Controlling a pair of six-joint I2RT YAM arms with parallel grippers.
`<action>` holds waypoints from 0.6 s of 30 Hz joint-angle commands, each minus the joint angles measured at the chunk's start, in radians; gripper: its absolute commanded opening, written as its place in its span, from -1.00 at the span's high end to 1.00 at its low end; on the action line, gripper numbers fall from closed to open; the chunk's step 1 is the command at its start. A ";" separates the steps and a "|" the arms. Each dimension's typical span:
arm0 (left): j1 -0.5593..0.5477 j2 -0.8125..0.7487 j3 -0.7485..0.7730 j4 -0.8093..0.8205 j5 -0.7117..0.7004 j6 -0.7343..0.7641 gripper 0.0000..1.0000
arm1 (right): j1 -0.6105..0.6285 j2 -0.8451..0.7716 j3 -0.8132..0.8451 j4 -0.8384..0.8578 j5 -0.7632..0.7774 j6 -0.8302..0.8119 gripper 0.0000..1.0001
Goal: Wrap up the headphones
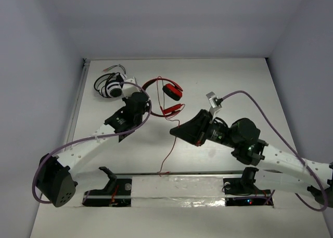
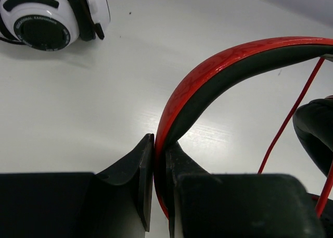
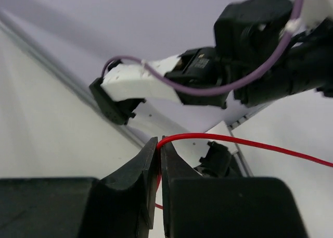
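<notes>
There are two headsets on the desk (image 1: 234, 82): the red headphones (image 2: 218, 66) and the white headphones (image 2: 47, 19). The left end effector (image 2: 158, 144) is clenched on the red headband, and the white pair lies beyond it to its left. The right end effector (image 3: 158, 144) pinches the one thin red cable (image 3: 234, 140), which runs back to the red headphones.

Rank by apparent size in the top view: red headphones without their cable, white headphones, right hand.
1. Largest: right hand. The hand looks raised nearer the camera.
2. Middle: red headphones.
3. Smallest: white headphones.
</notes>
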 commanded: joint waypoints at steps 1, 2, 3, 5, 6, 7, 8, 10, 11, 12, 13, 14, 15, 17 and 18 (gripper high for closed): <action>-0.035 -0.042 -0.014 -0.013 -0.049 0.008 1.00 | 0.011 -0.023 0.155 -0.373 0.101 -0.091 0.80; -0.049 -0.042 -0.015 -0.038 -0.046 0.016 1.00 | 0.011 -0.019 0.183 -0.431 0.106 -0.115 0.85; -0.049 -0.037 -0.009 -0.058 -0.041 0.024 1.00 | 0.011 -0.009 0.208 -0.538 0.115 -0.152 0.88; -0.078 -0.023 0.005 -0.110 -0.008 0.043 1.00 | 0.011 0.000 0.277 -0.635 0.167 -0.194 1.00; -0.099 0.001 0.044 -0.145 0.008 0.045 1.00 | 0.011 0.012 0.304 -0.724 0.198 -0.226 1.00; -0.116 0.010 0.060 -0.194 0.029 0.057 1.00 | 0.011 0.014 0.329 -0.758 0.227 -0.237 1.00; -0.151 0.024 0.078 -0.232 0.029 0.068 1.00 | 0.011 0.014 0.369 -0.778 0.286 -0.249 1.00; -0.184 0.053 0.127 -0.301 0.002 0.074 1.00 | 0.011 -0.005 0.393 -0.803 0.352 -0.263 1.00; -0.193 0.057 0.135 -0.344 0.005 0.080 1.00 | 0.011 -0.012 0.398 -0.800 0.417 -0.267 1.00; -0.204 0.058 0.140 -0.358 0.012 0.085 1.00 | 0.011 -0.022 0.403 -0.786 0.448 -0.270 1.00; -0.204 0.055 0.134 -0.365 0.043 0.103 1.00 | 0.011 -0.032 0.403 -0.774 0.475 -0.270 0.95; -0.204 0.055 0.128 -0.360 0.066 0.117 1.00 | 0.011 -0.032 0.406 -0.766 0.521 -0.277 0.90; -0.204 0.055 0.121 -0.354 0.095 0.129 1.00 | 0.011 -0.029 0.418 -0.762 0.547 -0.283 0.90; -0.204 0.054 0.101 -0.316 0.195 0.166 1.00 | 0.011 -0.011 0.427 -0.754 0.613 -0.289 0.90; -0.204 0.058 0.094 -0.307 0.215 0.175 1.00 | 0.011 -0.008 0.427 -0.736 0.630 -0.290 0.90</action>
